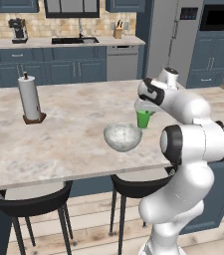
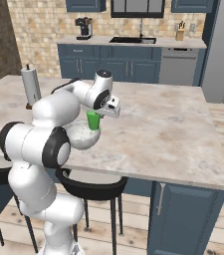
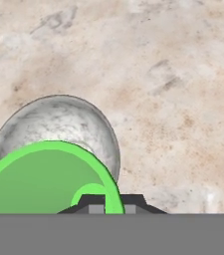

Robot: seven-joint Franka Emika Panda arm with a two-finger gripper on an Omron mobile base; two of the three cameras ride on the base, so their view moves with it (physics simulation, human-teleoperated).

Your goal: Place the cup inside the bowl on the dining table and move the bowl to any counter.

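My pincer gripping cup by rim, holding it just right of bowl on dining surface. Risk, as I am judging it: off-centre release tipping cup over bowl rim.

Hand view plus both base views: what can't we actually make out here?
- Tool: hand view, fingertips barely clear the bottom edge; shut on the cup's rim.
- Cup: left base view, top hidden by the wrist; hand view, cut by the lower edge.
- Bowl: right base view, left side hidden by the arm.
- Whether the cup is lifted off the dining table: clear, it is.
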